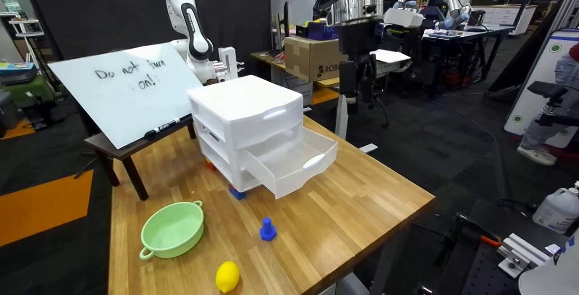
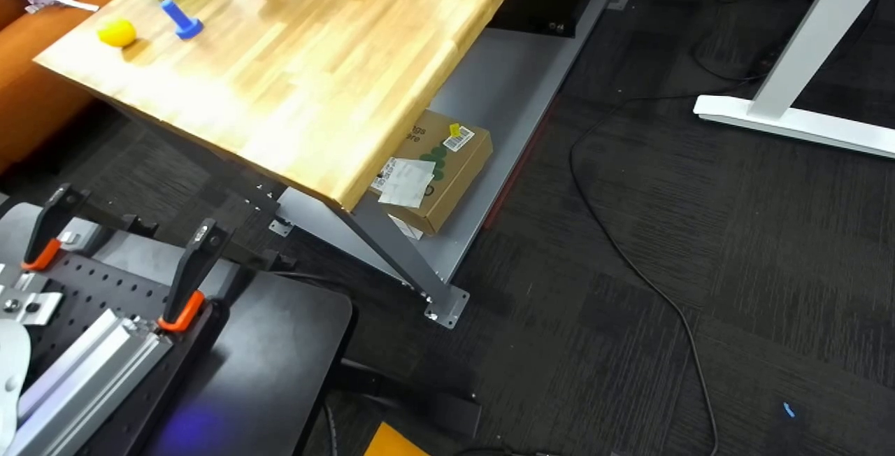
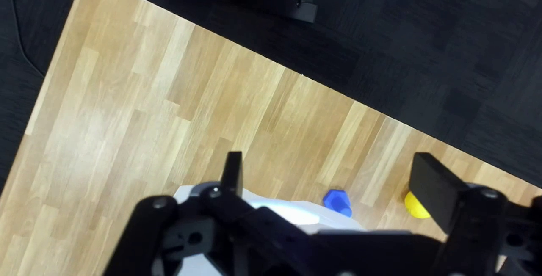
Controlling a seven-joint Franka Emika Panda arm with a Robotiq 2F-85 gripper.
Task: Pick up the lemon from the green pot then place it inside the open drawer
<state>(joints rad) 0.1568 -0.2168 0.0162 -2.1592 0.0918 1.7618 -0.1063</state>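
Now, gripper (image 3: 330, 178): I have it spread wide.
Lemon (image 1: 227, 277): on the table (image 1: 362, 204), near the green pot (image 1: 174, 229).
Drawer (image 1: 304, 173): open.

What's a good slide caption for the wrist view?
Beyond open jaws: the drawer and lemon, both partly hidden, and a blue bolt on the wooden table.

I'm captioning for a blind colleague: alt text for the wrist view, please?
An open, empty gripper hangs over a wooden table, partly hiding a yellow lemon lying there and a white drawer. A blue bolt stands on the table between lemon and drawer.
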